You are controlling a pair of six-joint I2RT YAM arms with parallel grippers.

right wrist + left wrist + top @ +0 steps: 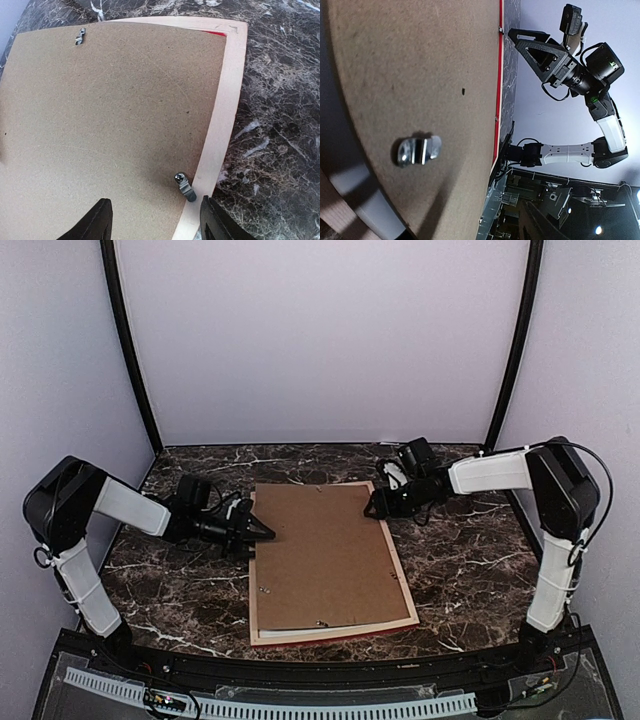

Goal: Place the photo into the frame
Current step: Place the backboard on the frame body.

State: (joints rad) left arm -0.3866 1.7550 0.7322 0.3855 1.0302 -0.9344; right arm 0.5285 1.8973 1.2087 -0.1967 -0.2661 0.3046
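**Operator:** Which arm should lead?

**Spotter:** Your right one. The right gripper hangs over the frame with its fingers spread and nothing between them. The small metal clip lies just ahead of it, nearer its right finger. It sits on the seam where the backing board meets the pale wooden rail.

**Operator:** And the left?

**Spotter:** Your left gripper points its tip at the frame's opposite long edge. Its fingers are parted. Its camera shows a second clip below it, further in on the board.

**Operator:** How does the frame lie?

**Spotter:** Flat on the table, back up, between your two tools. Its long axis runs crosswise to the way each one points. The right tool is at the far end of its side.

**Operator:** The photo?

**Spotter:** You won't see it in any view. I'd guess it is under the board. If so, the next move is about the clips, and your right tool is the better placed.
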